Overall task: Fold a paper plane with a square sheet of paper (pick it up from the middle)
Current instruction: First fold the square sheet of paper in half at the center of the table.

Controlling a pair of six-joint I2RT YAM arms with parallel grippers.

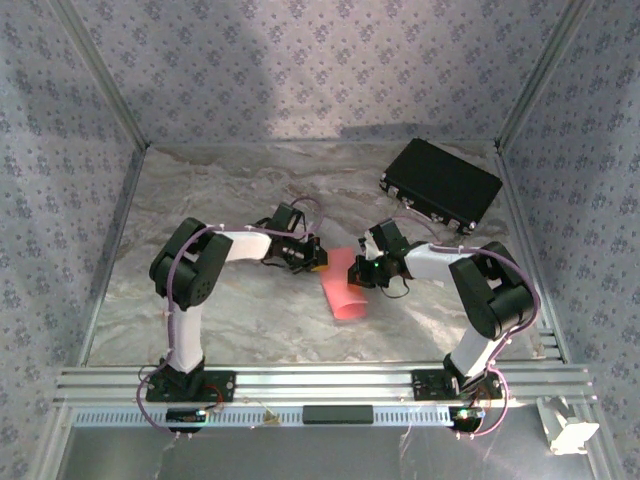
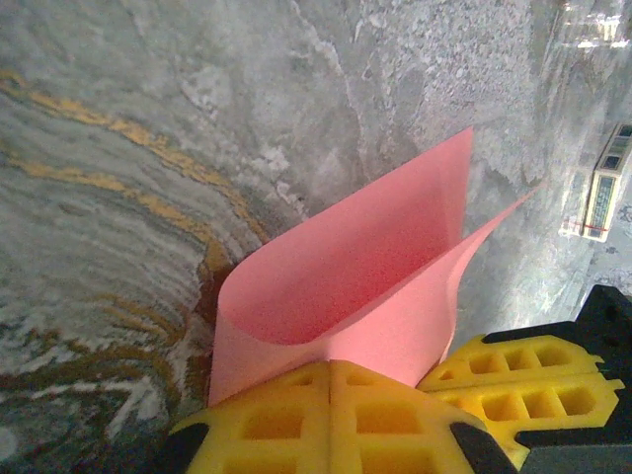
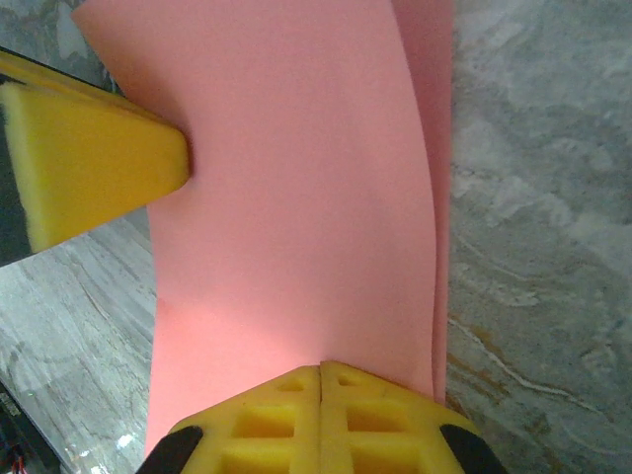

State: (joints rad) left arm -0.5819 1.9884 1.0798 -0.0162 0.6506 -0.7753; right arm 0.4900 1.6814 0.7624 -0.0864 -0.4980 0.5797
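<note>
The square sheet of paper [image 1: 343,291] is salmon pink and bent over into a loose U at mid-table. My left gripper [image 1: 318,262] is shut on its left edge and my right gripper [image 1: 364,271] is shut on its right edge, the two nearly facing each other. In the left wrist view the sheet [image 2: 346,286] curls out from the closed yellow fingertips [image 2: 296,395], with the other gripper's yellow fingers [image 2: 513,380] just to the right. In the right wrist view the doubled paper [image 3: 296,197] runs up from my shut gripper [image 3: 321,369], and the left gripper's yellow finger [image 3: 89,163] touches its left edge.
A black rectangular case [image 1: 442,183] lies at the back right of the marbled table [image 1: 220,190]. Patterned walls close in the back and both sides. A metal rail [image 1: 320,382] runs along the near edge, with a white object [image 1: 565,430] beyond its right end.
</note>
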